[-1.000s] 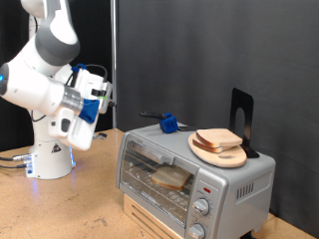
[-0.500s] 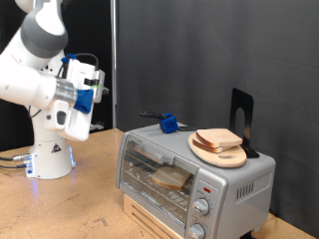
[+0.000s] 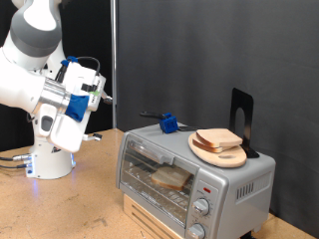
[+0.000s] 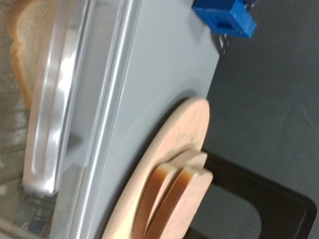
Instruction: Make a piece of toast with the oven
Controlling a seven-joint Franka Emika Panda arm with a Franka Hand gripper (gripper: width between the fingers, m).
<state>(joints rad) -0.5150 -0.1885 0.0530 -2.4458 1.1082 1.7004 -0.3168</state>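
Observation:
The silver toaster oven (image 3: 189, 171) stands at the exterior view's lower right with its glass door shut. A slice of bread (image 3: 171, 178) lies on the rack inside; it also shows through the glass in the wrist view (image 4: 20, 48). More bread slices (image 3: 219, 138) rest on a round wooden plate (image 3: 211, 153) on the oven's top; the wrist view shows them (image 4: 171, 199) on the plate (image 4: 169, 149). My gripper (image 3: 98, 95) hangs in the air well to the exterior view's left of the oven, touching nothing. Its fingers do not show in the wrist view.
A small blue object (image 3: 168, 123) with a dark handle lies on the oven top, also in the wrist view (image 4: 223, 16). A black stand (image 3: 242, 119) rises behind the plate. The oven sits on a wooden box (image 3: 150, 219) on a wooden table. A black backdrop stands behind.
The arm has swung back towards the exterior view's left and upward, away from the oven. The oven, bread and plate have not moved.

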